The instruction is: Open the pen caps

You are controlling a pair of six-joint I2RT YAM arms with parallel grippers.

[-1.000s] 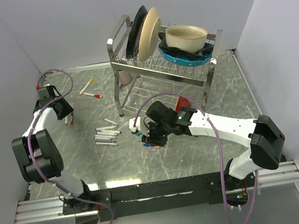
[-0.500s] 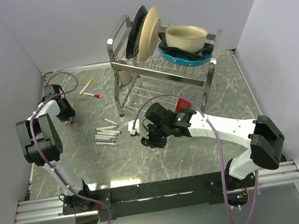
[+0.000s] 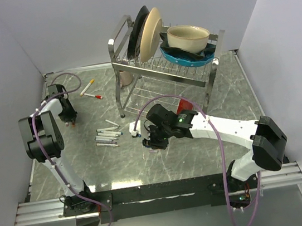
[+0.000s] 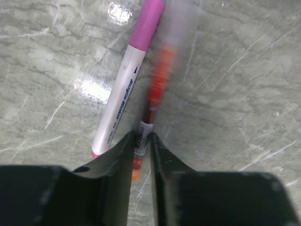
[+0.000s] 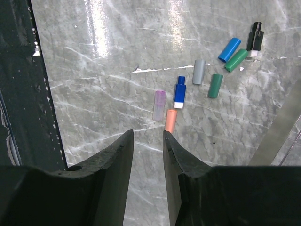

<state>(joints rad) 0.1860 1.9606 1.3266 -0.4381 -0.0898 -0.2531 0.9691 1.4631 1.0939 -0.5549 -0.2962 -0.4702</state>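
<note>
1. Since a second ago the left arm has been lowered toward the table top; the right gripper has barely shifted; another pen is judged taken for uncapping.
2. By the left wrist view alone the left gripper is shown clamped on a red pen, far end blurred; a pink cap is fitted on the white pen beside.
3. By the right wrist view alone that claw is shown narrow and empty; loose caps are seen scattered beyond.

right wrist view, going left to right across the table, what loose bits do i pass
lilac cap → orange cap → blue-and-white piece → grey cap → dark green cap → blue cap → green cap → black piece
</note>
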